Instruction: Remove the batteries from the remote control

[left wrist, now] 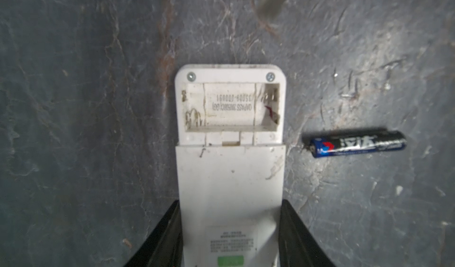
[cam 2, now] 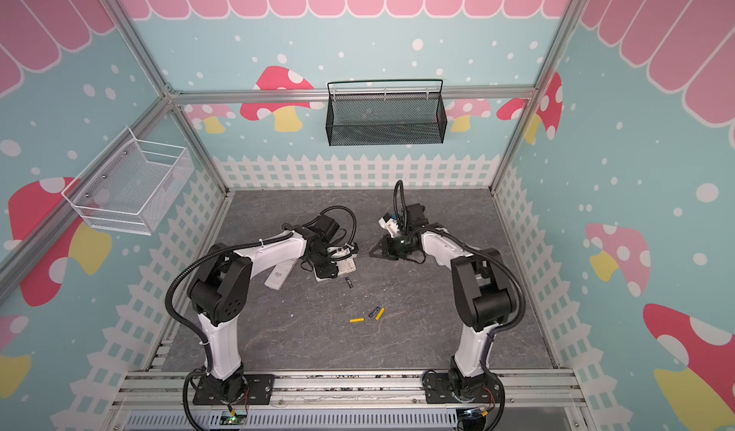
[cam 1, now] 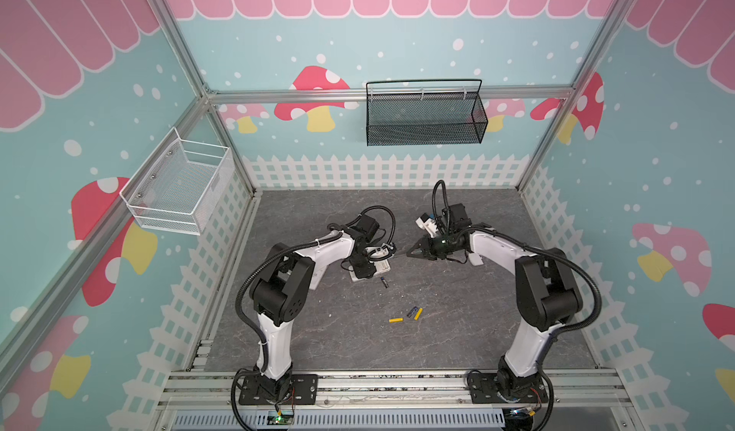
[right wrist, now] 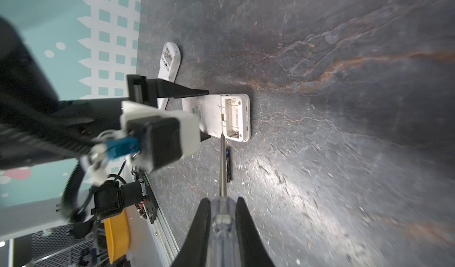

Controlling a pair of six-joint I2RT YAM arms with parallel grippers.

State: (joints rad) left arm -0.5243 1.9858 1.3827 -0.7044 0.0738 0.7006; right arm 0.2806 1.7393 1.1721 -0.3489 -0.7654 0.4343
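Dark grey, stone-patterned tabletop [cam 1: 457, 341] is covering the floor of the enclosure, with painted mushrooms and a white picket fence running round the walls. Toward the middle the white remote control [left wrist: 230, 179] is lying face down, and its battery compartment [left wrist: 231, 106] is standing uncovered and empty, with only spring contacts and a printed label showing inside. The left gripper [left wrist: 231, 204] is clamping the remote control across its width, one black finger pressing against each long side, jaws roughly half spread. The right gripper [right wrist: 222, 201] is squeezing the clear handle of a screwdriver [right wrist: 223, 174], jaws nearly together, and the metal tip is hanging close to the open end of the remote control; whether it is touching I cannot tell. One dark battery [left wrist: 357, 143] is lying flat on the tabletop just beside the remote control, apart from it. Nearer the arm bases three more batteries are resting loose — a lone yellow battery [cam 1: 395, 320], and a second yellow battery [cam 1: 418, 313] lying right against a second dark battery [cam 1: 412, 311]. A second white remote [cam 2: 281, 274] is lying partly under the left arm.
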